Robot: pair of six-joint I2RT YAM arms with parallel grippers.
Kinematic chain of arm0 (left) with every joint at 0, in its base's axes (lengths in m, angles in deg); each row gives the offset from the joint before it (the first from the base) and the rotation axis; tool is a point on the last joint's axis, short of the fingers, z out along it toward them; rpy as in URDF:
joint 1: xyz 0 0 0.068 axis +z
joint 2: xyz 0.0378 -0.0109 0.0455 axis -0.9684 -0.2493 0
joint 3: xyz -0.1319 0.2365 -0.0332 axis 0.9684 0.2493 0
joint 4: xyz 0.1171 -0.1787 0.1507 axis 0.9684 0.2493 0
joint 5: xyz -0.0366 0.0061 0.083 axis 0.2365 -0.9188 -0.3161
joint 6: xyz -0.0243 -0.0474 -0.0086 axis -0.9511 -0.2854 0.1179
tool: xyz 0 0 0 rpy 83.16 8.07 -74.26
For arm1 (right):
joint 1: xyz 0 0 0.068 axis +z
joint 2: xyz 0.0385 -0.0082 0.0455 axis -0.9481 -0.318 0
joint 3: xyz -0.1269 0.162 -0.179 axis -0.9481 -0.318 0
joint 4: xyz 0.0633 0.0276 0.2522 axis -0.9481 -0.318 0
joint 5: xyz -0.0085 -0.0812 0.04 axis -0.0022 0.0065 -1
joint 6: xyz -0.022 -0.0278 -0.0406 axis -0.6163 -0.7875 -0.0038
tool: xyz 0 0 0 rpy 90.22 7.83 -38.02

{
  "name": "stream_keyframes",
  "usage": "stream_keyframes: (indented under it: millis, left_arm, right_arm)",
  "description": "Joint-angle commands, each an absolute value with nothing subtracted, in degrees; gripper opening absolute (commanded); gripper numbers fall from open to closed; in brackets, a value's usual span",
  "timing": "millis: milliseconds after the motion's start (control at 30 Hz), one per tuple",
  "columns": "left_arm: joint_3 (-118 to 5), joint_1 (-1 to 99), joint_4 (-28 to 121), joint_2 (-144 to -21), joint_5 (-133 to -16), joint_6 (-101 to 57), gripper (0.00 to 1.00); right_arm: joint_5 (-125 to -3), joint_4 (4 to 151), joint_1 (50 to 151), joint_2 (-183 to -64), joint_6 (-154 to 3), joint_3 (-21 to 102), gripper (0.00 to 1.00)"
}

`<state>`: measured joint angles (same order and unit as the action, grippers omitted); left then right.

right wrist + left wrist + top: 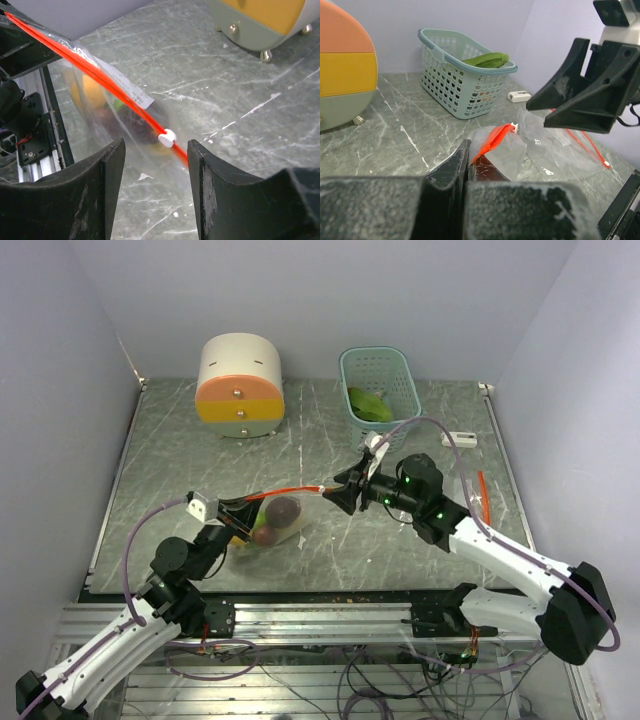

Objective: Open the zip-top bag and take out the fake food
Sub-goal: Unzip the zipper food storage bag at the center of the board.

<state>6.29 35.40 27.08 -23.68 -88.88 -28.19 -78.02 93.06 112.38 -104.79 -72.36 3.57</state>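
Pale lavender walls (pixel 320 300) close in a grey-green marbled table (pixel 180 460). At its near middle lies the clear plastic zip-top bag with a red zip strip (pixel 292 528). Inside it show orange, lime-green and dark red-purple toy fruits (pixel 283 512). A flat green leafy toy piece (pixel 368 405) lies apart from them in the pale teal plastic basket (pixel 400 365) at the far right. A round cream-and-orange drawer box (pixel 240 385) stands at the far left.

The left gripper (pixel 465 167) is clenched on the bag's left end, holding the zip line raised. The right gripper (pixel 156 145) is released. Its fingers (pixel 112 165) stand apart on either side of the small white zip slider (pixel 166 137), which sits near the zip's right end and touches neither finger.

The step in hand looks like opening the zip, with the food not yet removed. The next move likely calls for the right gripper to close squarely on the slider. It would then draw the slider along the red track towards the held end while the left gripper keeps the strip taut. Whether the mouth is already partly open cannot be told.
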Motion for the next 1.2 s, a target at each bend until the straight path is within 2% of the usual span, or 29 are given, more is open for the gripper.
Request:
stream_keyframes:
  millis: [0,200,400,567,733,900,1033,1167]
  left_arm:
    - [6.2,35.8,25.9,-22.8,-85.9,-27.2,0.07]
    - [5.9,35.8,27.5,-21.0,-85.2,-26.7,0.07]
    - [6.1,35.8,27.5,-20.8,-84.9,-26.7,0.07]
    - [5.6,35.8,28.9,-20.0,-85.2,-26.5,0.07]
    - [5.9,35.8,29.0,-19.7,-85.2,-26.5,0.07]
    - [5.8,35.9,28.5,-20.5,-84.8,-26.4,0.07]
    - [5.9,35.8,28.4,-20.8,-84.6,-26.6,0.07]
    - [5.9,35.8,28.5,-20.6,-84.7,-26.6,0.07]
  right_arm:
    - [-90.4,91.6,108.7,-106.8,-81.4,8.8,0.53]
    - [-106.9,88.5,105.1,-111.3,-85.3,11.6,0.52]
    - [-114.8,81.2,104.4,-117.4,-91.8,16.2,0.54]
    - [-114.6,77.8,104.0,-119.4,-95.1,18.2,0.56]
    - [-114.0,77.2,103.1,-120.0,-95.9,18.9,0.53]
    - [-114.3,82.3,101.5,-117.4,-92.7,16.8,0.52]
    - [-114.6,88.1,100.1,-116.4,-89.2,15.2,0.45]
    - [-116.9,86.7,100.0,-119.6,-89.8,17.7,0.44]
